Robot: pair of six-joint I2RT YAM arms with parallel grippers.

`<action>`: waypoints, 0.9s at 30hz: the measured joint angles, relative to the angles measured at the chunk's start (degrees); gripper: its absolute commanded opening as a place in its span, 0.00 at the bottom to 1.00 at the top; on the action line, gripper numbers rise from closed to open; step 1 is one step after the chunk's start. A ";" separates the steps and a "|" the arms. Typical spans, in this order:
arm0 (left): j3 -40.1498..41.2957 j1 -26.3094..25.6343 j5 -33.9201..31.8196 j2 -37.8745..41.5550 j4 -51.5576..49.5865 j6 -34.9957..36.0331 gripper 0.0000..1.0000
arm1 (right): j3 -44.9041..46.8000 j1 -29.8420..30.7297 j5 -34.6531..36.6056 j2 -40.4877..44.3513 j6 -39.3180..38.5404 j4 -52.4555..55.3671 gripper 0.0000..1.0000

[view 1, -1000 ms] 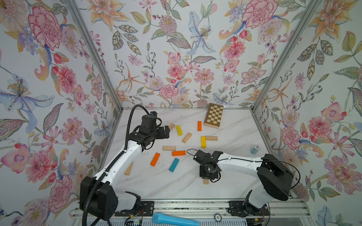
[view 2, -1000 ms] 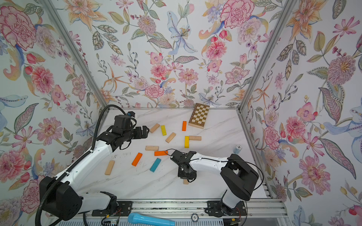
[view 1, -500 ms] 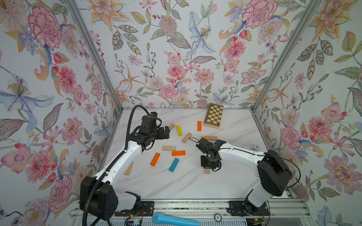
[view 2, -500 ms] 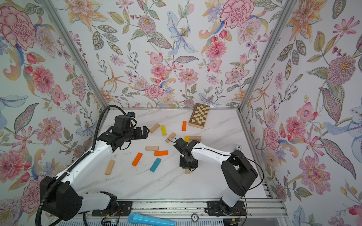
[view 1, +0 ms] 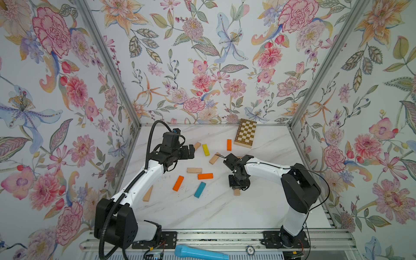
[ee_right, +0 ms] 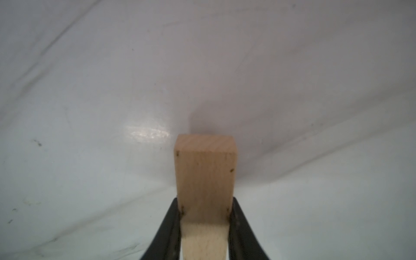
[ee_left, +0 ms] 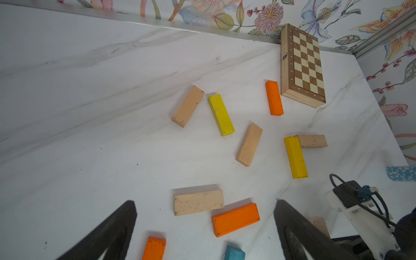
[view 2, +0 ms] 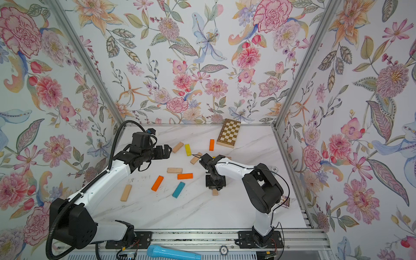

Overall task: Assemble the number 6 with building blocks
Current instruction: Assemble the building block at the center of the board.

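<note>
Gripping a plain beige block by its two long sides, the right gripper has its jaws set part-way closed, both black fingers pressed flat against the wood; the block juts out past the fingertips over the white marble table, and whether its far end touches the surface cannot be told. The left gripper hangs above the table, well apart from the right one, with its jaws spread wide and nothing between them. Just ahead of its fingertips lies a second beige block, with a yellow block just beyond that and, farther out the same way, an orange block just beside the chequered board. Between the two grippers rests a tilted beige block. Below the left gripper's open jaws a flat beige bar and an orange bar lie close together, and farther back toward that arm's base sit a slanted orange block, a teal block and a lone beige block. In the left wrist view a second yellow block and a pale beige bar meet at a right angle, beyond the right gripper's wrist; the rest lie loose and apart, so the number 6 is not yet laid out
</note>
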State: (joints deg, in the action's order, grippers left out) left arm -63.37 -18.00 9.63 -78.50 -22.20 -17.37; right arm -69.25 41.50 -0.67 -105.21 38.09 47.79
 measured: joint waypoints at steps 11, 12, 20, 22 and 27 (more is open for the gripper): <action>0.04 0.39 0.70 0.00 0.48 -0.02 0.99 | -2.64 -1.79 -0.22 -3.37 -1.44 -0.90 0.23; 0.11 0.37 0.70 0.00 0.52 -0.02 0.99 | -2.99 -1.90 -0.22 -3.61 -1.46 -0.96 0.23; 0.74 0.39 0.81 0.00 0.90 -0.02 0.99 | -5.11 -2.67 -0.35 -5.33 -1.73 -1.14 0.24; 0.72 0.37 0.92 0.00 0.90 -0.02 0.99 | -5.35 -2.91 -0.37 -5.51 -1.90 -1.18 0.24; 0.74 0.37 1.14 0.02 0.90 -0.02 0.99 | -5.79 -3.37 -0.42 -5.88 -2.45 -1.09 0.24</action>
State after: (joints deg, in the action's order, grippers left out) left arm -62.63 -17.63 10.76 -78.48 -21.30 -17.39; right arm -75.05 38.13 -1.08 -111.09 35.64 46.70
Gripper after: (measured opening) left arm 0.988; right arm 0.287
